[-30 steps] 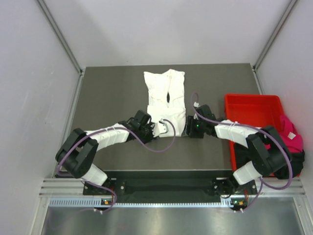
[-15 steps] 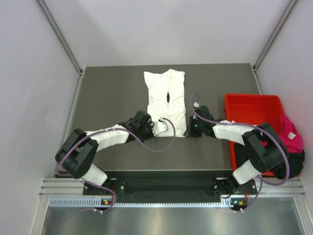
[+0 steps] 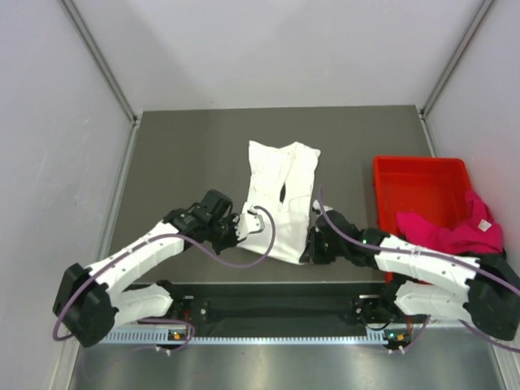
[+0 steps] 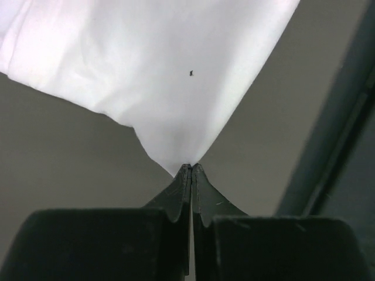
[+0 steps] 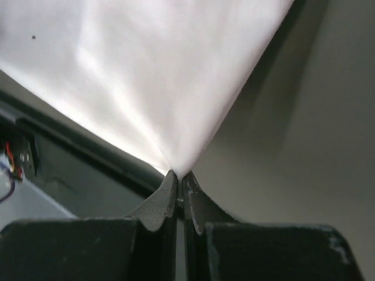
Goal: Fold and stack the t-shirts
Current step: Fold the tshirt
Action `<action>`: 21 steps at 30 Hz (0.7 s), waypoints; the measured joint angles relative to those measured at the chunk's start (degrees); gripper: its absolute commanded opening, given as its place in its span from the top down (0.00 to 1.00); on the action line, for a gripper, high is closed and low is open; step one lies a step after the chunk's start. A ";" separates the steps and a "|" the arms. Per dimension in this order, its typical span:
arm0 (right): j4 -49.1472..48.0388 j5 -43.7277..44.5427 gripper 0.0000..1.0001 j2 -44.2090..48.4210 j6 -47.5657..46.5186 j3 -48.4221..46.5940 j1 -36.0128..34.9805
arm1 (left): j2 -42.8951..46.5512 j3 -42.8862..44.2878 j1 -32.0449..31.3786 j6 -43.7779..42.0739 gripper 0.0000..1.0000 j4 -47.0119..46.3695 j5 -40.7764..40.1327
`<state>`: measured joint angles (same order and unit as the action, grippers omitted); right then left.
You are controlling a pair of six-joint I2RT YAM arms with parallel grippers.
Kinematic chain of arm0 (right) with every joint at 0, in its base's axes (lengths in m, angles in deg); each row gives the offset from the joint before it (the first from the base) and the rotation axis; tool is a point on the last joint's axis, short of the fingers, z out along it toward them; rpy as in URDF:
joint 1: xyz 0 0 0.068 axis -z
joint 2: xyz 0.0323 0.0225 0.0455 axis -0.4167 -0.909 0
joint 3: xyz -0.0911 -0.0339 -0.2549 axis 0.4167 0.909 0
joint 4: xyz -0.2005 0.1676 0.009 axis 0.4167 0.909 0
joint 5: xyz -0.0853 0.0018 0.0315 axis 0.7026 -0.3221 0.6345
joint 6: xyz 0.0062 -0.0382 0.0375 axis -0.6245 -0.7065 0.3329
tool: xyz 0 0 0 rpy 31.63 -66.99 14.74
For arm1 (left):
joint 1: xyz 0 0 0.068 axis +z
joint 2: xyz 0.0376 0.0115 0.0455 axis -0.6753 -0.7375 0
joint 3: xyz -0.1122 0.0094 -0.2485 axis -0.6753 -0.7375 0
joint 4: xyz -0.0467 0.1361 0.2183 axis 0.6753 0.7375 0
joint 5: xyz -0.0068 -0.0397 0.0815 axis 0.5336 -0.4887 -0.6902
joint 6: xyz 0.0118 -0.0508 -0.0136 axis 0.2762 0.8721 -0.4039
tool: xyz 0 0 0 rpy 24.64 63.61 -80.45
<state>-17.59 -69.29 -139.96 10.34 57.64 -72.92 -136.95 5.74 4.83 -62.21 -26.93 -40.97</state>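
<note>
The white t-shirt (image 3: 280, 195) lies lengthwise on the grey table (image 3: 179, 154), its near hem pulled toward the table's front edge. My left gripper (image 3: 237, 231) is shut on the hem's left corner; in the left wrist view the white cloth (image 4: 158, 76) fans out from the closed tips of that gripper (image 4: 192, 167). My right gripper (image 3: 308, 253) is shut on the right corner, and the right wrist view shows the cloth (image 5: 158, 82) stretched taut from its tips (image 5: 179, 174). A magenta-pink t-shirt (image 3: 451, 231) drapes over the bin's right side.
A red plastic bin (image 3: 414, 183) stands at the table's right side. Something dark (image 3: 491, 264) lies under the pink cloth at the bin's far right. The table's front rail (image 3: 268, 305) runs just below both grippers. Grey walls enclose the table on three sides.
Both grippers closed on the white t-shirt's near corners and drew back toward the front edge, dragging the shirt nearer. The pink t-shirt has come further into view as the right arm swung.
</note>
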 measured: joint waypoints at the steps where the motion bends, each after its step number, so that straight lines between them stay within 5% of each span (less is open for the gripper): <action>1: 1.62 0.24 1.00 1.84 1.38 0.48 -2.21 | 1.46 0.50 -0.11 -0.02 1.00 3.21 1.05; 5: 7.58 -0.24 1.00 9.22 7.19 0.44 -10.05 | 6.38 5.09 -0.44 0.26 1.00 14.56 4.68; 9: 10.16 -0.83 1.00 13.29 9.16 0.09 -9.86 | 6.67 8.94 -0.55 2.40 1.00 16.63 4.63; 14: 11.17 -3.76 1.00 9.88 3.43 -3.58 4.70 | -2.19 13.77 1.31 4.28 1.00 13.79 1.77; 21: 6.58 -8.22 1.00 -8.55 -8.09 -17.00 23.15 | -24.26 33.38 11.13 5.79 1.00 5.86 1.84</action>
<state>-11.01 -77.51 -148.51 2.25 40.64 -49.78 -161.22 39.12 15.96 -56.42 -21.07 -39.14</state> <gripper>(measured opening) 0.014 0.011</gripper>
